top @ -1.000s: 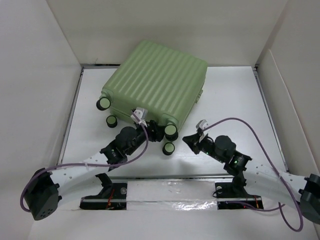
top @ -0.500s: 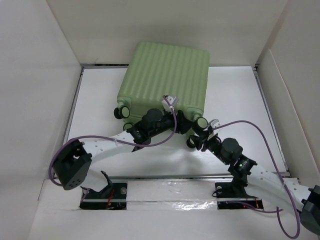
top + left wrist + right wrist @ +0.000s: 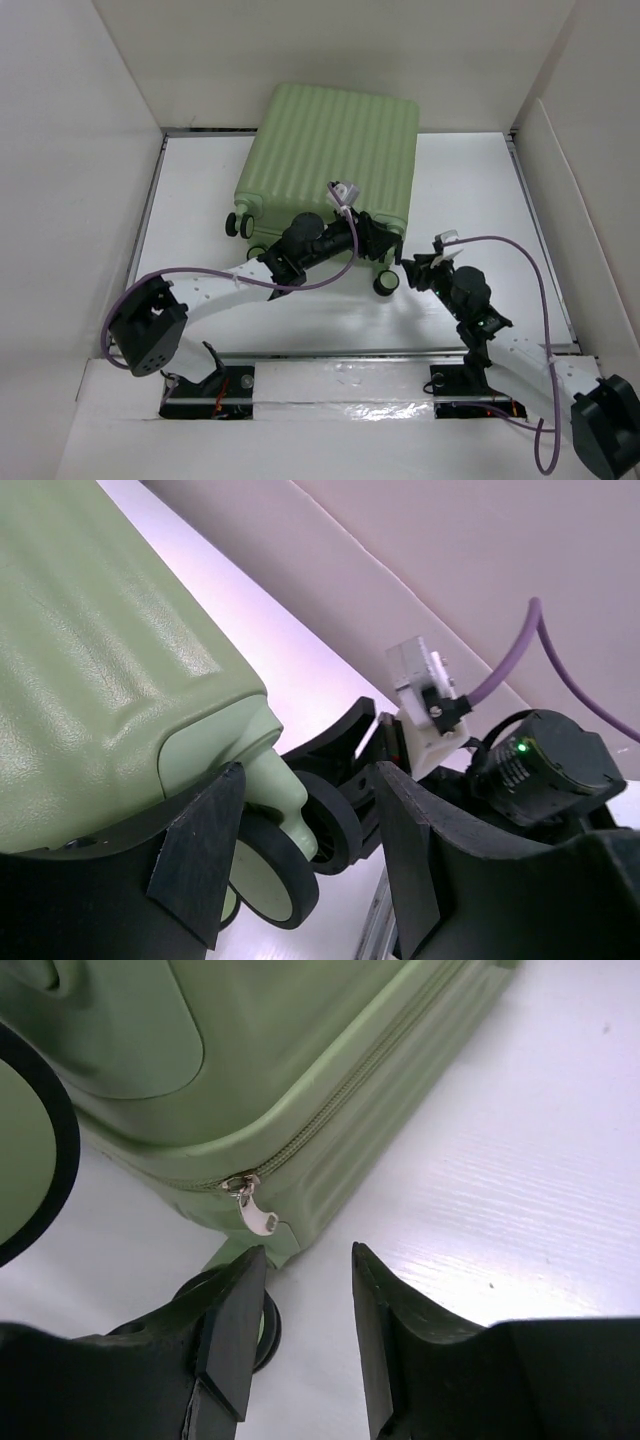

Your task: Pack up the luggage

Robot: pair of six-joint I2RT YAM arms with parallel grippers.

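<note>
The luggage, a light-green ribbed suitcase, lies shut on the white table at the back centre, wheels toward me. My left gripper is open at its near right corner. In the left wrist view the jaws straddle a black-and-green wheel and its green caster; the right finger stands apart from it. My right gripper is open and empty just right of that corner. In the right wrist view it sits just below the silver zipper pull on the closed zipper.
White cardboard walls close in the table on the left, back and right. A loose-looking corner wheel rests on the table between the two grippers. Purple cables loop over both arms. A metal rail runs along the near edge.
The suitcase has turned and shifted right and back with the left arm swinging right behind it. In the last half second it has stayed put and the right gripper has edged slightly right.
</note>
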